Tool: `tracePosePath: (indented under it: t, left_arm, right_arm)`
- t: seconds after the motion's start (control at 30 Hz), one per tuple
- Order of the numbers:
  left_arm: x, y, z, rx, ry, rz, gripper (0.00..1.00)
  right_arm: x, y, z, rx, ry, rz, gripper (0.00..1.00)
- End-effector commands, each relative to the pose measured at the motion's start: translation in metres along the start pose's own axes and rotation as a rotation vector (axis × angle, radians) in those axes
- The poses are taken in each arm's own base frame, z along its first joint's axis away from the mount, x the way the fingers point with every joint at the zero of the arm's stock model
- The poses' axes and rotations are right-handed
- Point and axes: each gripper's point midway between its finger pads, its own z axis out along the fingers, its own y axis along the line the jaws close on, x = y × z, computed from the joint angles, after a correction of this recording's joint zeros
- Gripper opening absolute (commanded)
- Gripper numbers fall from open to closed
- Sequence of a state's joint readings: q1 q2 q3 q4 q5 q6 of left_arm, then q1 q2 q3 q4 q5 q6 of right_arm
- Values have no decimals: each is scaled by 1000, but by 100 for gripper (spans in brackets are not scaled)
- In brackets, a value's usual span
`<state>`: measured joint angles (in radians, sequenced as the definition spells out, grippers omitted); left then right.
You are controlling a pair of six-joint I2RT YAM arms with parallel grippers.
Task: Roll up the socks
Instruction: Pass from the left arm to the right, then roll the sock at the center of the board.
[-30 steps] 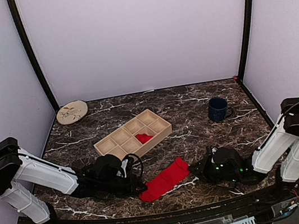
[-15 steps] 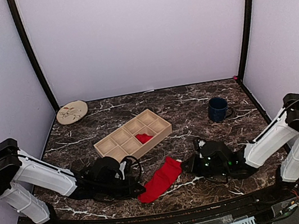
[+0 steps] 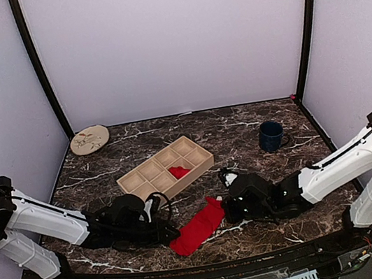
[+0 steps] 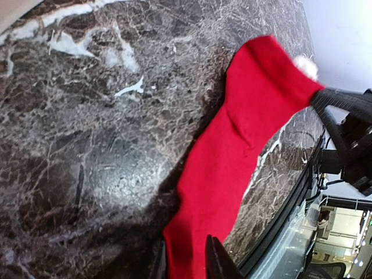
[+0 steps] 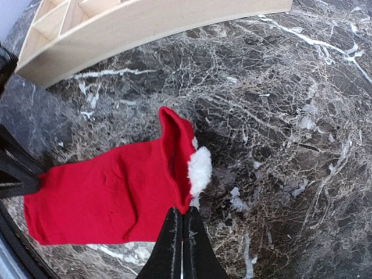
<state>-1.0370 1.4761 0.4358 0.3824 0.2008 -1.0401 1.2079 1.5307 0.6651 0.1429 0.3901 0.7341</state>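
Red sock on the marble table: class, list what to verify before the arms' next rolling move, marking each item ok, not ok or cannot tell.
1. Right gripper shut on the white-lined cuff of the red sock: ok.
2. Left gripper clamping the sock's toe end: ok.
3. Sock lying fairly flat between the two grippers: ok.
4. Pale wooden divided tray apart from the sock: ok.
5. Red item in one tray compartment being the matching sock: cannot tell.
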Motion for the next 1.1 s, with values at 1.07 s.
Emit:
tracePosePath:
  t: [1.07]
  left_arm:
    - [-77,-96,57,133,75,-65,22]
  right_arm:
    - [54,13,-6,130,2,-451,0]
